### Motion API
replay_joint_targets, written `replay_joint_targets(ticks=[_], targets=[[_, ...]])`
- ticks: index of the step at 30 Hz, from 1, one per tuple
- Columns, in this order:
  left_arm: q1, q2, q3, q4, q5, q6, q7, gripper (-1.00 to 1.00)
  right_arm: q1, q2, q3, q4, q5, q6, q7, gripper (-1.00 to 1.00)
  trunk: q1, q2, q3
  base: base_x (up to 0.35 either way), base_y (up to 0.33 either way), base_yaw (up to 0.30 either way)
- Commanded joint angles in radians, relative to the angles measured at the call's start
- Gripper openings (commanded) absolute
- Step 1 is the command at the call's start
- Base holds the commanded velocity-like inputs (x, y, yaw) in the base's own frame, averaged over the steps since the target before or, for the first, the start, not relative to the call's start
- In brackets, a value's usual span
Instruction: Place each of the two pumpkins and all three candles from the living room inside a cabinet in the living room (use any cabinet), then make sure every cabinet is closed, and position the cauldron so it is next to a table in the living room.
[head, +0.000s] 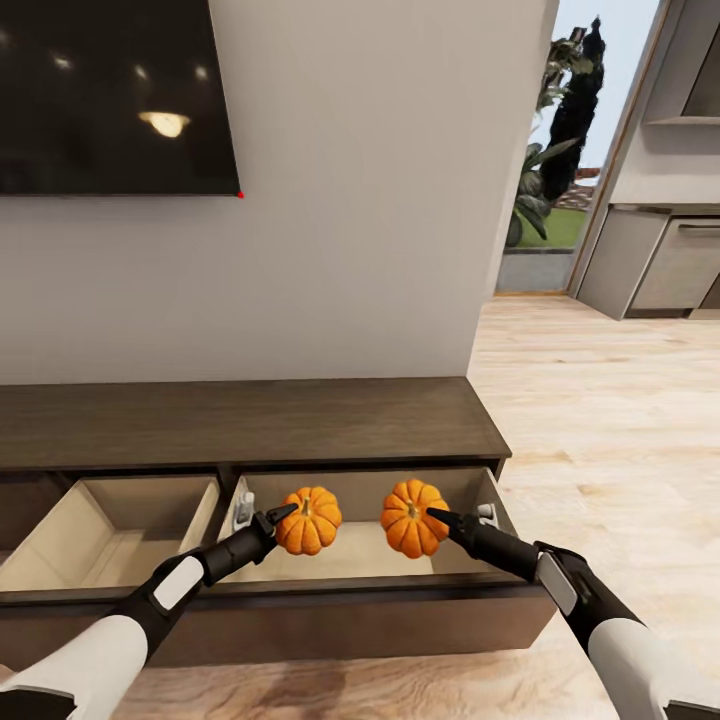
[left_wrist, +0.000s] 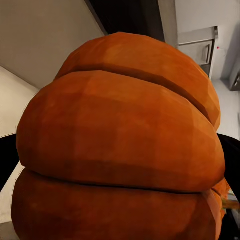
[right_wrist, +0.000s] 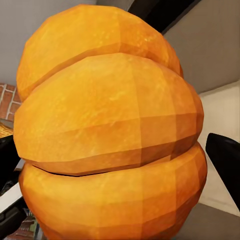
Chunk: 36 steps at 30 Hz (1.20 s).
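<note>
Pumpkins, 2 of them, both held over the open right drawer (head: 360, 560) of the cabinet (head: 250, 420). Left gripper (head: 283, 515) clenched on left pumpkin (head: 309, 520), fingers either side of it; right gripper (head: 437, 516) clenched on right pumpkin (head: 413, 518). Pumpkins side by side, near each other, not touching, stems up. Can't tell if they rest on drawer floor or hang above it. Left wrist view: darker orange ribs of left pumpkin (left_wrist: 120, 145) up close. Right wrist view: brighter orange right pumpkin (right_wrist: 110, 130), dark finger (right_wrist: 225, 160) at its side. Left drawer (head: 110, 540) also pulled open, pale beige inside. Dark TV (head: 115, 95) on wall (head: 350, 200) above cabinet. Wood floor (head: 600, 420) to right, doorway w/ plants (head: 555, 130) far right.
</note>
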Motion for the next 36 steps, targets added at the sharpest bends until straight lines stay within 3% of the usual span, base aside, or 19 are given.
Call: replay_joint_targets(ticks=[1, 5, 6, 9, 17, 23, 31, 33, 36], targets=[[0.000, -0.002, 0.001, 0.000, 0.000, -0.001, 0.000, -1.00, 0.000, 0.001, 0.000, 0.000, 0.000, -0.001, -0.001, -1.00, 0.000, 0.000, 0.000, 0.000, 0.000, 0.000], [0.000, -0.003, 0.001, -0.001, 0.000, 0.000, 0.010, -1.00, 0.000, 0.027, 0.001, 0.000, 0.043, -0.078, -0.008, -1.00, 0.000, 0.000, 0.000, 0.000, 0.000, 0.000], [0.000, -0.003, 0.001, -0.004, 0.000, 0.001, 0.030, -1.00, 0.000, 0.041, 0.000, 0.001, 0.072, -0.107, -0.020, -1.00, 0.000, 0.000, 0.000, 0.000, 0.000, 0.000], [0.000, -0.003, 0.001, -0.012, 0.001, 0.002, 0.098, -1.00, 0.000, 0.060, 0.000, 0.000, 0.108, -0.130, -0.067, -1.00, 0.000, 0.000, 0.000, 0.000, 0.000, 0.000], [-0.002, 0.003, 0.006, -0.015, 0.003, 0.001, 0.123, -1.00, 0.000, 0.063, -0.001, 0.000, 0.117, -0.127, -0.089, -1.00, 0.000, 0.000, 0.000, 0.011, 0.000, 0.000], [-0.002, -0.001, 0.004, -0.011, 0.004, 0.001, 0.123, -1.00, 0.000, 0.064, 0.000, 0.000, 0.116, -0.126, -0.083, -1.00, 0.000, 0.000, 0.000, 0.235, 0.000, 0.000], [0.000, -0.029, 0.003, 0.003, 0.002, 0.001, 0.132, -1.00, 0.000, 0.063, -0.001, 0.007, 0.116, -0.077, -0.093, -1.00, 0.000, 0.000, 0.000, 0.080, -0.038, 0.000], [0.000, -0.030, 0.002, 0.005, 0.003, 0.000, 0.133, -1.00, 0.000, 0.064, -0.001, 0.015, 0.117, -0.076, -0.116, -1.00, 0.000, 0.000, 0.000, 0.122, -0.091, 0.000], [0.000, -0.032, 0.001, 0.005, 0.002, 0.001, 0.134, -1.00, 0.000, 0.067, -0.002, 0.019, 0.115, -0.078, -0.210, -1.00, 0.000, 0.000, 0.000, 0.028, -0.021, 0.000]])
